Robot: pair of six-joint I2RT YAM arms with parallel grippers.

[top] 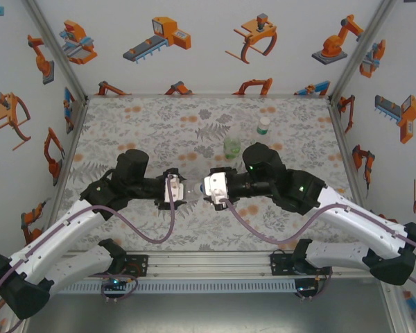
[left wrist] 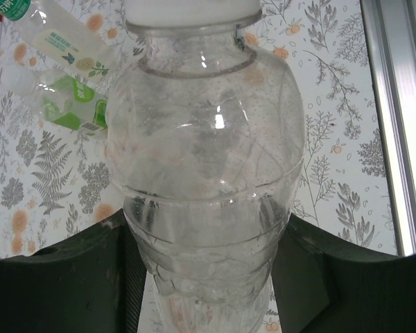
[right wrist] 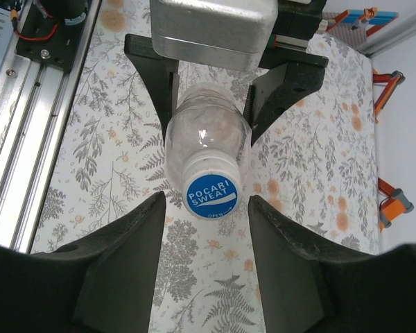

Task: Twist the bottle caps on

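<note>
On the left of the leaf-patterned counter (top: 125,125), the left tool (top: 185,191) reaches in toward the middle. Its jaws are closed tight on the lower body of a clear bottle (left wrist: 208,173), one dark finger pressed to each side of the ribbed waist. The bottle is tilted above the counter, with its neck pointing up and to the right, toward the other arm.

On that neck sits a cap (right wrist: 211,193) with a white skirt and a blue top printed "POCARI SWEAT". How far it is threaded down I cannot tell.

The right tool (right wrist: 206,205) meets it head-on from the right. Its jaws are parted and flank the cap, one on each side, with a thin strip of counter showing between each finger and the cap's rim. So it is near, but has no hold on it.

Farther back and right of centre, a green-tinted bottle (top: 231,146) stands upright. A far bottle (top: 263,126) stands behind it and to its right. Both are well apart from the two tools.
</note>
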